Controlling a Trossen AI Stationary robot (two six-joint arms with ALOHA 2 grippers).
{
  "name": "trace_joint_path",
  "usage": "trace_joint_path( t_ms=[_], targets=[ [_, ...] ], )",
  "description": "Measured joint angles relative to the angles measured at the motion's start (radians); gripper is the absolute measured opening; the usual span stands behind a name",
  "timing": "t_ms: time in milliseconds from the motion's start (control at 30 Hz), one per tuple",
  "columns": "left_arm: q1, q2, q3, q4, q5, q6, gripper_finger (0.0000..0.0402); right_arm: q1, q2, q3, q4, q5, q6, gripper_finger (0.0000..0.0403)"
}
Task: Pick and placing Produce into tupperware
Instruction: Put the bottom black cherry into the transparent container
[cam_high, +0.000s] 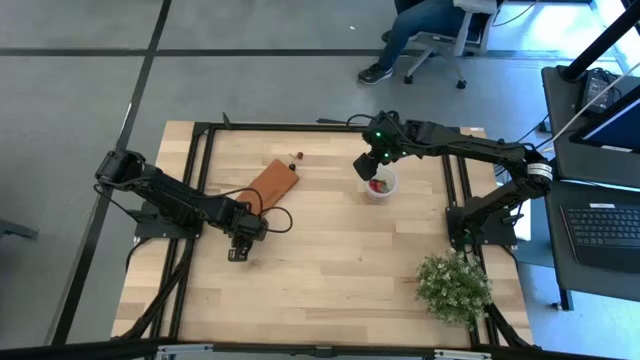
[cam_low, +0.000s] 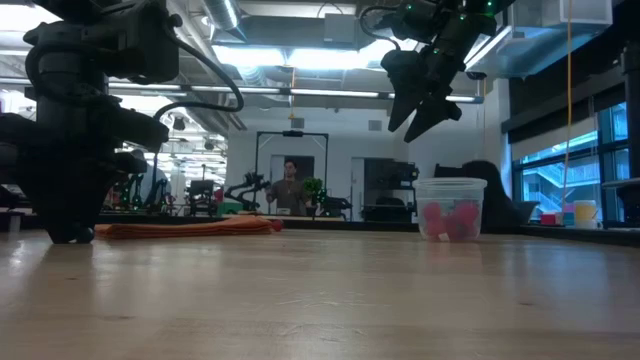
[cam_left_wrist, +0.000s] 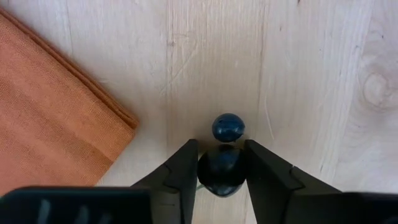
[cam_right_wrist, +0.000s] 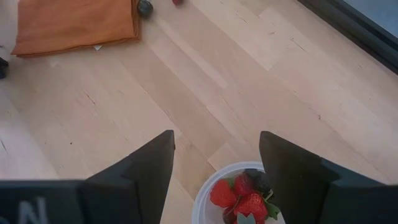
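My left gripper (cam_left_wrist: 221, 149) points down at the table's near left, next to an orange cloth (cam_left_wrist: 50, 112), and is shut on a dark berry (cam_left_wrist: 221, 171). A second, bluish berry (cam_left_wrist: 227, 127) lies on the wood just beyond the fingertips. The tupperware (cam_high: 380, 185), a small whitish round cup, stands right of the table's middle with red and dark berries (cam_right_wrist: 242, 193) inside. My right gripper (cam_high: 374, 160) hangs open above its far side, touching nothing. A red berry (cam_high: 297, 155) and a dark berry (cam_right_wrist: 145, 7) lie by the cloth's far end. My left gripper pinches the dark berry's two opposite sides (cam_left_wrist: 202, 171) between its two fingers. The fingers come from above, pointing down, with their tips low at the table top (cam_low: 65, 235). Whether the berry still rests on the wood cannot be told.
The orange cloth (cam_high: 268, 185) lies flat, slanting from the left gripper toward the far edge. A bushy green plant (cam_high: 455, 285) stands at the near right corner. Bare wood stretches between the cloth and the tupperware (cam_low: 450, 208). A person sits beyond the far edge.
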Motion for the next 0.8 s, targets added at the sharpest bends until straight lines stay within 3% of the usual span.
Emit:
trace_joint_path(
  t_ms=[167, 467, 800],
  targets=[
    [0.0, 0.001, 0.0, 0.0, 0.0, 0.0, 0.0119, 0.0, 0.0, 0.0, 0.0, 0.0, -0.003, 0.0237],
    [0.001, 0.013, 0.057, -0.053, -0.005, -0.005, 0.0103, 0.0, 0.0, 0.0, 0.0, 0.0, 0.004, 0.0237],
    [0.026, 0.009, 0.266, -0.216, -0.211, 0.033, 0.0104, 0.021, 0.0, 0.0, 0.036, -0.091, 0.135, 0.0237]
  ],
)
